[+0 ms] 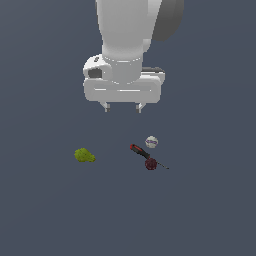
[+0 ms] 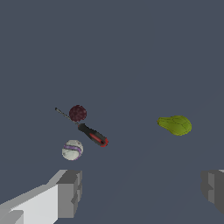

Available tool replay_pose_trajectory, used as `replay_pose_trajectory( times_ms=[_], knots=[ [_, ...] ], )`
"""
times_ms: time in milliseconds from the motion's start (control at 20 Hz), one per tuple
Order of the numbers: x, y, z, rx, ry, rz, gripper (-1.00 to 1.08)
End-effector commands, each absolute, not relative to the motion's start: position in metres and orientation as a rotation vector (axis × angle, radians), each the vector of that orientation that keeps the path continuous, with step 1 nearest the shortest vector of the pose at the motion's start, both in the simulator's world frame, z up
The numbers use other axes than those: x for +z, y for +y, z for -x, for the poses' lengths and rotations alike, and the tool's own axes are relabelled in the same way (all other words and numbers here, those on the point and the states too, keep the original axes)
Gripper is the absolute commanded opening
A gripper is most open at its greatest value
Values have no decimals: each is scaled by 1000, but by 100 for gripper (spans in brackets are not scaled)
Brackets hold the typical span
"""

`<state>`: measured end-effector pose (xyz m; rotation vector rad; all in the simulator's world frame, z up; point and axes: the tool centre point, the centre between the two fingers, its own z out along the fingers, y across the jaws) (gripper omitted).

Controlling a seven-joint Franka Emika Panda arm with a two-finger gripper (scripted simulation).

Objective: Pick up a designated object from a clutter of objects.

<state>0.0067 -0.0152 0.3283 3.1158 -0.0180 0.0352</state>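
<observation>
The scene is a flat, uniform slate-grey surface (image 1: 45, 210) that fills both views with no visible edge, wall or other room feature; lighting is even and shadows are faint.

The white Panda arm comes down from the top of the exterior view, and its gripper (image 1: 122, 107) hangs well above the surface with its two short fingers spread wide apart, grasping nothing. In the wrist view the grey fingertips (image 2: 70, 192) sit at opposite sides of the picture with bare surface between them.

The dark maroon plum-like object (image 1: 151, 164) lies on the surface below the gripper and toward the exterior view's right. It touches or sits just beside the thin metal shaft of the red-and-black-handled screwdriver (image 1: 138, 150), which lies flat and diagonal. The white ball with purple marks (image 1: 151, 142) rests near the screwdriver's handle, apart from the plum. The yellow-green lumpy fruit (image 1: 84, 155) lies well apart from these three, toward the exterior view's left.
</observation>
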Motion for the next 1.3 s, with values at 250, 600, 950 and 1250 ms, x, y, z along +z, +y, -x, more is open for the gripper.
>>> replay_pose_trajectory(
  times_ms=[250,600,950,1250],
  knots=[
    [334,-8,-7,42,25,-3116,100],
    [341,1,-7,49,70,-3115,100],
    [338,2,-8,49,44,-3117,100],
    [327,7,-14,48,-43,-3121,100]
  ],
)
